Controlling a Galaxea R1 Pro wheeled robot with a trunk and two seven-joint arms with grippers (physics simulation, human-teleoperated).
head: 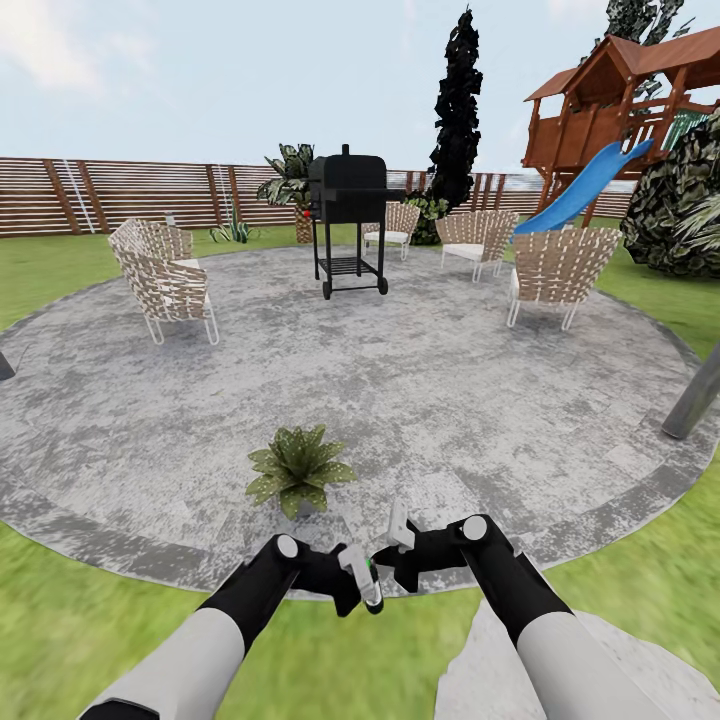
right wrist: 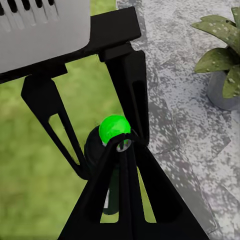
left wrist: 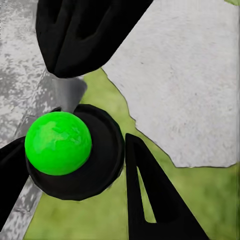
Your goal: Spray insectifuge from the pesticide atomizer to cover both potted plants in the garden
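Atomizer, probably light and slick, sits clamped in your left gripper by its body, while I cannot tell the right gripper's state.

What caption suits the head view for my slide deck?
Both grippers meet at the pesticide atomizer near a potted plant on the patio.

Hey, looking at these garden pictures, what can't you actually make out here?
- Pesticide atomizer: its body, too small in the head view and hidden behind the right tool fingers in the right wrist view; the left wrist view shows just its top with a green ball.
- Potted plant: pot covered by leaves in the head view, cut by the edge in the right wrist view.
- Which tool grips the bottle: unclear.
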